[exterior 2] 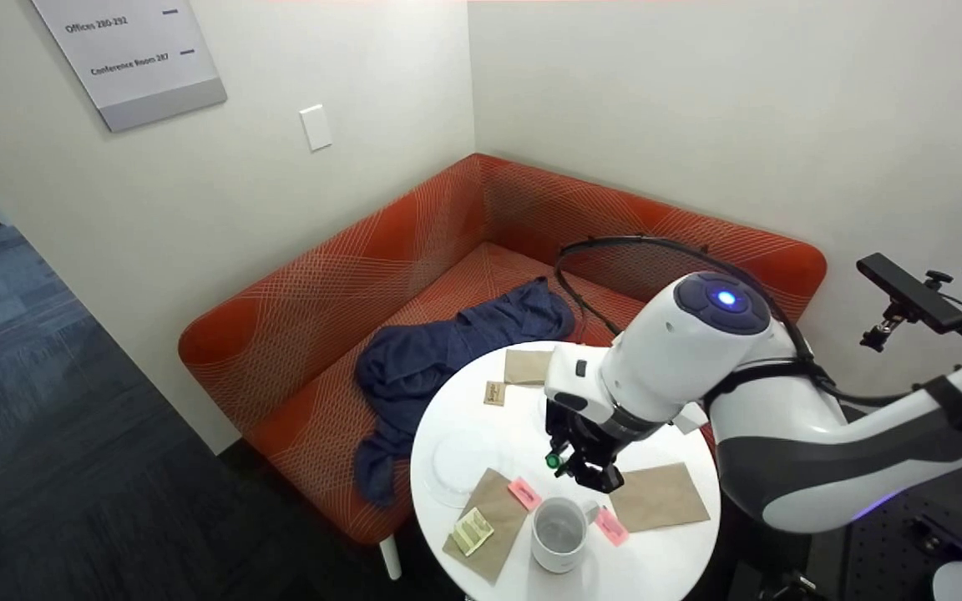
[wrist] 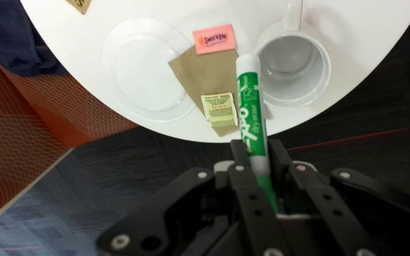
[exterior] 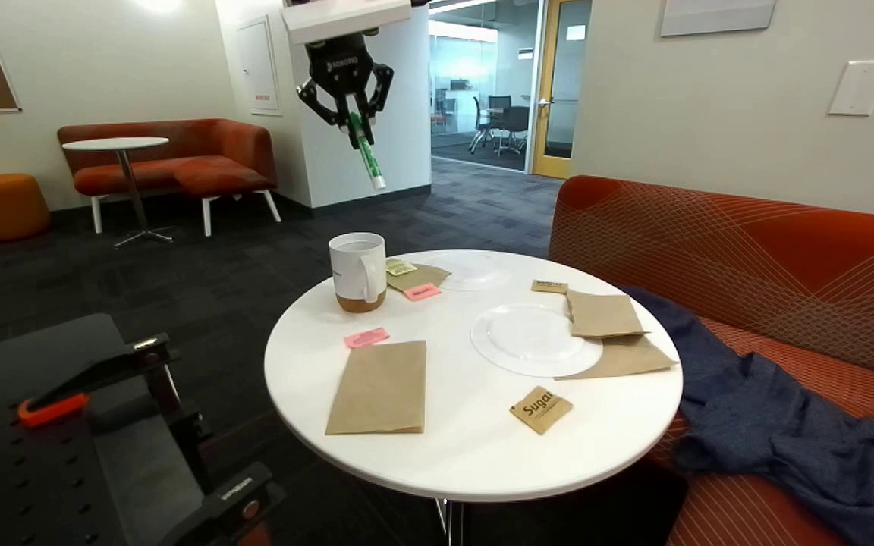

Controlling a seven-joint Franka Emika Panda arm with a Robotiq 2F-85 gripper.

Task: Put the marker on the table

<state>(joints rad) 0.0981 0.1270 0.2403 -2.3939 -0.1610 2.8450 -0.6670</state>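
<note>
Smooth plastic marker point(wrist: 250, 110) in the gripper point(wrist: 259, 149); below it, glossy mug point(exterior: 350, 277), shiny plastic plates point(exterior: 532, 337), matt paper sheets point(exterior: 380, 390), smooth table point(exterior: 467, 425).

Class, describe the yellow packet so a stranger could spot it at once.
Start at the large round white table, where a white mug stands near the edge. Beside the mug lies a brown paper piece with the yellow packet on it. Its pale yellow sets it apart from the pink packet at the paper's edge.
</note>
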